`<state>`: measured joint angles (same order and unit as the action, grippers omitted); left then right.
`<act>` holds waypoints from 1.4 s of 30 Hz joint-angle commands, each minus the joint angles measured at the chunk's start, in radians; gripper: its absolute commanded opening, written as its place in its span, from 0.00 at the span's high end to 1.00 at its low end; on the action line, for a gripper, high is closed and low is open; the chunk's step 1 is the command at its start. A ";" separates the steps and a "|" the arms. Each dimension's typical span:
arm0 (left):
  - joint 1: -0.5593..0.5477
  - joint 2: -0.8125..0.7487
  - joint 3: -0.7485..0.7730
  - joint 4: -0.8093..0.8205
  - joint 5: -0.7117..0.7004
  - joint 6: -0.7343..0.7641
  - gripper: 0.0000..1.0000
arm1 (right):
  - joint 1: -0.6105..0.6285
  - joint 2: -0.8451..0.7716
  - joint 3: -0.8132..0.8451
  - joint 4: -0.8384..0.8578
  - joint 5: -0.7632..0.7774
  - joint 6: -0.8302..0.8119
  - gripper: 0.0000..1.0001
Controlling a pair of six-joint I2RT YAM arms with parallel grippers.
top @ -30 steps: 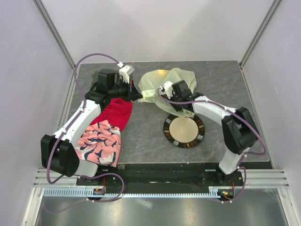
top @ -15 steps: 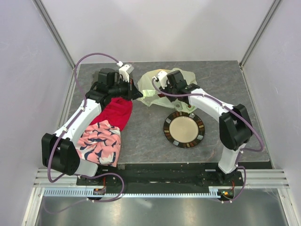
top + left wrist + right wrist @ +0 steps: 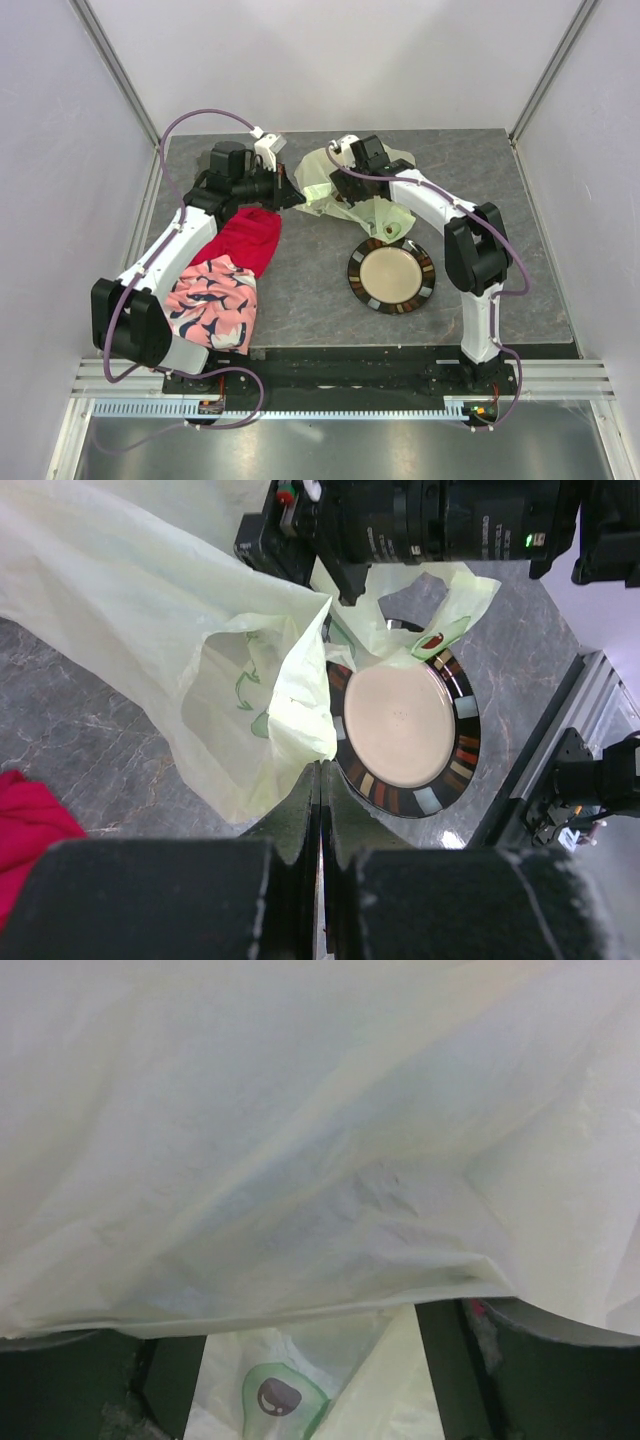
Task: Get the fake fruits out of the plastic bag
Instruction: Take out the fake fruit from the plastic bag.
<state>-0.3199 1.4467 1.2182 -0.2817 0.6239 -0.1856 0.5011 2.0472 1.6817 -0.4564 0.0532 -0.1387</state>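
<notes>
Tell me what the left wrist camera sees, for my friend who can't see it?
The left claw, shut, pinches an edge of the pale-green plastic bag. Just beyond lies a round plate with a dark patterned rim, partly hidden by the bag, and the right arm hangs above.

High fixed overview; both wrist cameras close up on the shared plastic bag [image 3: 130, 610]

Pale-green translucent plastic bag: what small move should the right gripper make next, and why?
Probably close the right gripper on the film. Its fingers stand apart with the pale-green translucent plastic bag draped over them, the left gripper pinches one bag edge, and no fruit shows.
</notes>
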 commanded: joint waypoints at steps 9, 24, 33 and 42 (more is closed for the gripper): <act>0.002 0.029 0.033 0.030 0.043 -0.008 0.98 | -0.038 0.160 0.174 -0.021 -0.116 0.217 0.03; 0.002 0.060 0.052 0.041 0.036 -0.011 0.98 | -0.047 0.003 0.141 0.012 -0.131 0.159 0.66; 0.004 0.089 0.078 0.058 0.026 -0.028 0.98 | -0.050 -0.304 -0.054 0.045 -0.298 0.074 0.67; 0.004 0.092 0.089 0.068 0.013 -0.038 0.98 | -0.012 -0.511 -0.304 -0.071 -0.570 -0.247 0.66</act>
<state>-0.3199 1.5364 1.2636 -0.2535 0.6334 -0.1944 0.4591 1.5906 1.4811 -0.4332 -0.3645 -0.1627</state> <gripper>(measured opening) 0.022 0.787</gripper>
